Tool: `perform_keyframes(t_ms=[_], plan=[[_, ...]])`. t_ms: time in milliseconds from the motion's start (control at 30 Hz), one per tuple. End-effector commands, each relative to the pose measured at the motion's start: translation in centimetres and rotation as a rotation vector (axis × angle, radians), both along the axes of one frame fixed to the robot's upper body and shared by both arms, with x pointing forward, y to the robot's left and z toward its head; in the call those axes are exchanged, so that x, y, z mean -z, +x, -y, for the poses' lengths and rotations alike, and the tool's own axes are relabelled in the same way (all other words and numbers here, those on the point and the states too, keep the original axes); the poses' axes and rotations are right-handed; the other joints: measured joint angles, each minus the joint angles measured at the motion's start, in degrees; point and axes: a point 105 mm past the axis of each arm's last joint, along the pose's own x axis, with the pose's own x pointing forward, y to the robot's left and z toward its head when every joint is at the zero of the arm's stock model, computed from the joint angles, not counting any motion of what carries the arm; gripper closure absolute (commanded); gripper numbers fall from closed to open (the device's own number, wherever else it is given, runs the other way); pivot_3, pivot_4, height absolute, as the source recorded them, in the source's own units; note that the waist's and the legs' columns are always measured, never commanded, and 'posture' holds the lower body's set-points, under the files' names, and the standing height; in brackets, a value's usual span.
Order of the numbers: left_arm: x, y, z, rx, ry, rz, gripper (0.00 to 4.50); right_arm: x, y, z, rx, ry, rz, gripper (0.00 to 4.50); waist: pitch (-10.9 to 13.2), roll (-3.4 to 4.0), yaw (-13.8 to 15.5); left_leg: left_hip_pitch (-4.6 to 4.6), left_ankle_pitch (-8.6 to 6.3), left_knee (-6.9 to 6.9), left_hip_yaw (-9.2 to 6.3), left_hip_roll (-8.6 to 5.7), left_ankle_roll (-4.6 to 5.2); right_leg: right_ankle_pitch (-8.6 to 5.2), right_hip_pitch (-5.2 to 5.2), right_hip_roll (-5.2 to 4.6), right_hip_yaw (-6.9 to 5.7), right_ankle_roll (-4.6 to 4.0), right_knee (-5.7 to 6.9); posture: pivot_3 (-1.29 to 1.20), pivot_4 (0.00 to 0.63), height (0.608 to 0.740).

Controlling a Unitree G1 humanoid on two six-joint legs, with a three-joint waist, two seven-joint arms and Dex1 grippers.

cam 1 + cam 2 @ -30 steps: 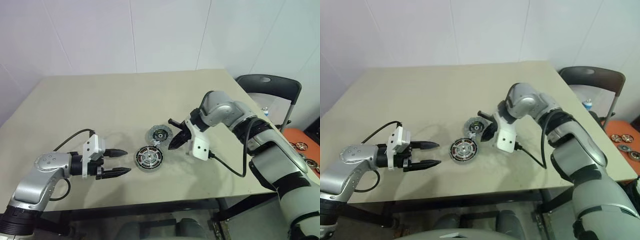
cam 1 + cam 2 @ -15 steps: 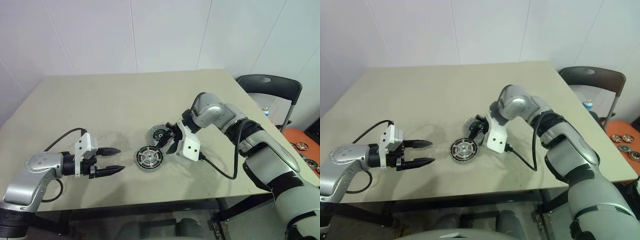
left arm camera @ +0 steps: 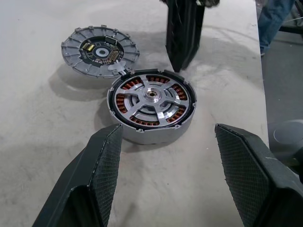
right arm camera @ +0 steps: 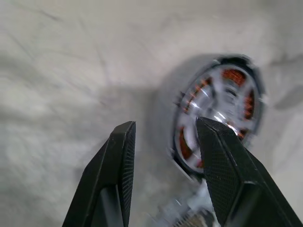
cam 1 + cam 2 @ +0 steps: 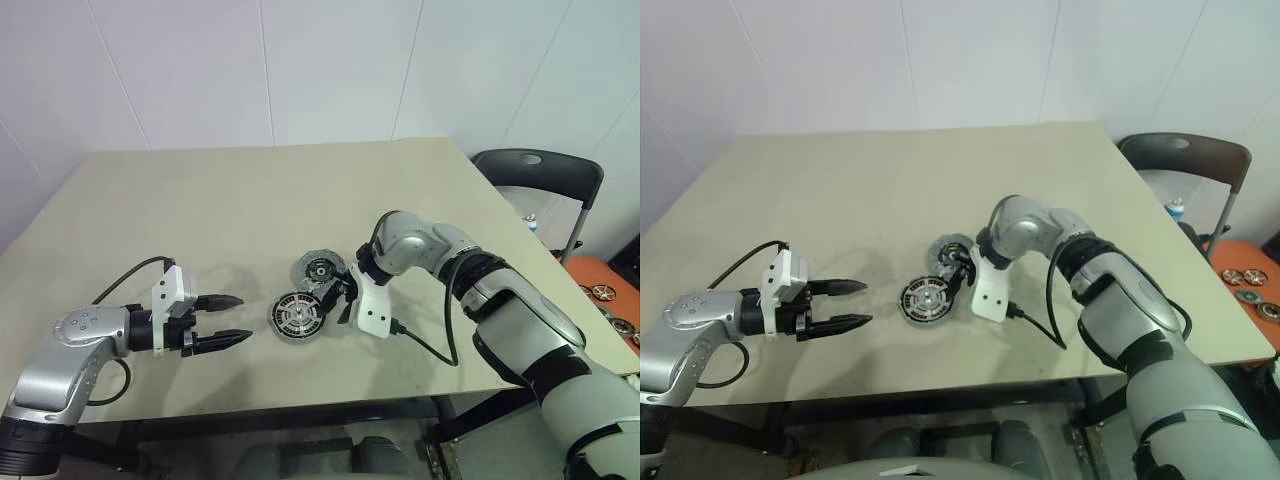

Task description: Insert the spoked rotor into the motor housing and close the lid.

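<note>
A: The shiny silver spoked rotor sat inside the dark copper-wound motor housing, centre frame; the ribbed grey disc lid lay just behind.

B: The right hand was nearer, fingers parted, empty; the left hand also gaped empty.

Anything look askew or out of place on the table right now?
Nothing stands out. The spoked rotor sits level inside the motor housing. The lid lies flat on the table, beside the housing, edges touching or overlapping.
</note>
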Motion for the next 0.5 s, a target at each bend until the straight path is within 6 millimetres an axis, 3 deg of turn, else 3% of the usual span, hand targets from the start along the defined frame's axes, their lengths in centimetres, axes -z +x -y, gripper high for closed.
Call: perform_keyframes(t_ms=[33,500], plan=[[-0.39,0.06,0.31,0.004,-0.007,0.021,1.18,-0.38,0.13,-0.38,-0.006,0.022,0.011,2.37,0.00,0.00,0.00,0.00,0.00,0.00,0.00,0.00,0.00,0.02,0.00,0.00,0.00,0.03,0.00,0.00,0.000,0.740],[0.03,0.01,0.59,-0.009,-0.017,0.014,1.18,0.33,0.19,-1.38,-0.027,0.048,0.033,2.37,0.00,0.00,-0.02,0.33,0.01,-0.02,0.00,0.00,-0.01,-0.02,0.32,0.03,0.00,-0.03,-0.01,0.00,0.000,0.740]])
